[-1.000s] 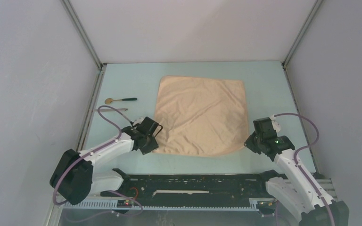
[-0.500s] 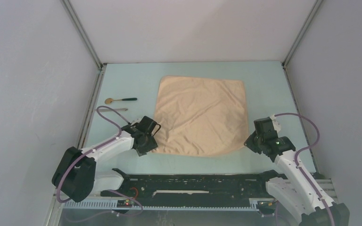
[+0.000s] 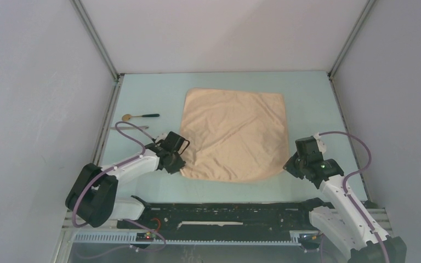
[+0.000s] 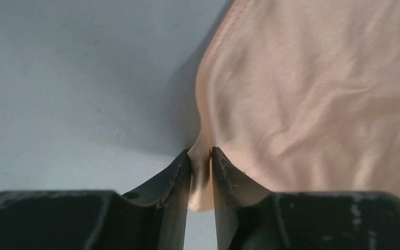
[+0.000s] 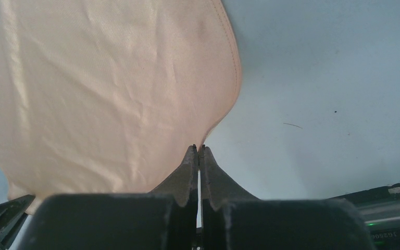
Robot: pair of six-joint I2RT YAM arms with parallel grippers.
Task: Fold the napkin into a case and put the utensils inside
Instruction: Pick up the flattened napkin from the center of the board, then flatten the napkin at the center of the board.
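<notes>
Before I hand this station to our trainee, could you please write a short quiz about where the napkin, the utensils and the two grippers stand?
1. True or false: the soft, creased peach cloth napkin is already folded into a case.
2. What do the left gripper and the right gripper each pinch? A) a near corner of the napkin B) a cup C) nothing
3. Fill in: the gold-bowled, dark-handled spoon lies on the napkin's ___ side.
Key: 1 false, it lies spread open; 2 A; 3 left.
</notes>
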